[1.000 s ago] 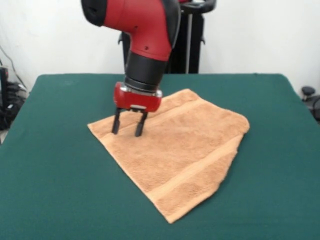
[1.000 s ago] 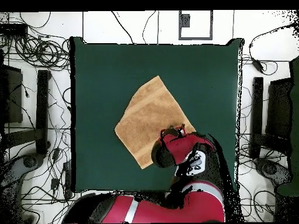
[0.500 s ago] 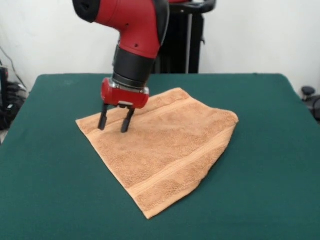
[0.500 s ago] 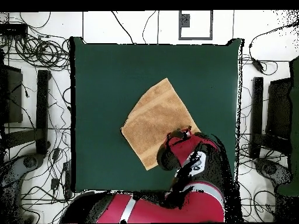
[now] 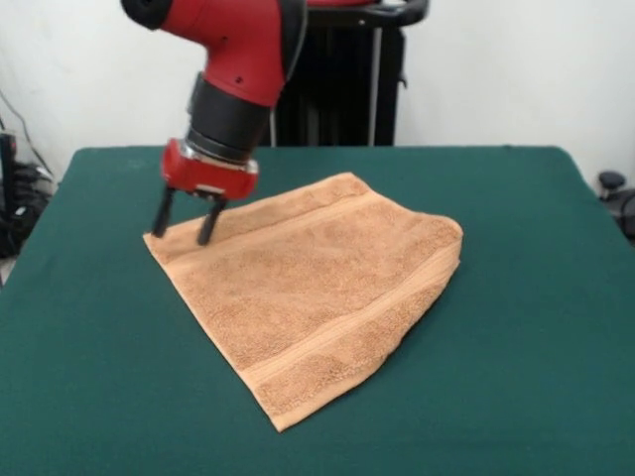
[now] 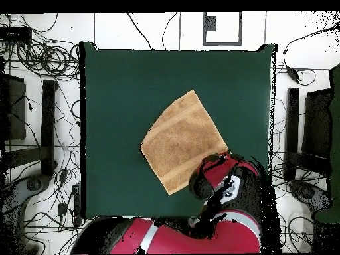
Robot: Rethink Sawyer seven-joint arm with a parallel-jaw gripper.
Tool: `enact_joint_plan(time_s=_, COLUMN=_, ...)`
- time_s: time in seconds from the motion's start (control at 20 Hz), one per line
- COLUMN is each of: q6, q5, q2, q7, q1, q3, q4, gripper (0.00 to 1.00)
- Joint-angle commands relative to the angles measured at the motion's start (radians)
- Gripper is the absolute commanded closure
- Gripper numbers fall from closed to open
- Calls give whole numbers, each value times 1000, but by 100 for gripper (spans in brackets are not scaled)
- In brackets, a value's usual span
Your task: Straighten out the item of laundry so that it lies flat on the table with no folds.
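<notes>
Dark green felt-covered bench (image 5: 556,297), one tan terry-cloth towel (image 5: 317,288) lying mid-bench.
I see one red-and-black arm angled down; its gripper (image 5: 184,223) spread open, fingertips at the towel's left corner in the front view, gripping nothing.

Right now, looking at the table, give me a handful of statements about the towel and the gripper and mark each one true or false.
1. The towel lies spread on the green table. True.
2. The gripper is above the towel's middle. False: it is at a corner, at the picture's left in the front view.
3. The gripper's fingers are spread apart. True.
4. The towel hangs over the table's edge. False: it lies wholly on the tabletop.
5. A second cloth sits beside the towel. False: only one towel is there.
</notes>
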Motion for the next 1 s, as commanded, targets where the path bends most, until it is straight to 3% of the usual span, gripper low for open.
enact_joint_plan(time_s=0.05, q6=208, q5=-91, q2=-55, q7=-258, q1=-113, q3=113, q4=23, gripper=0)
enact_joint_plan(time_s=0.4, q6=260, q5=-184, q2=-92, q7=-352, q1=-207, q3=175, q4=50, gripper=0)
enact_joint_plan(time_s=0.75, q6=348, q5=-162, q2=-217, q7=-406, q1=-251, q3=298, q4=165, gripper=0)
enact_joint_plan(time_s=1.0, q6=407, q5=-88, q2=-318, q7=-534, q1=-402, q3=505, q4=270, gripper=0)
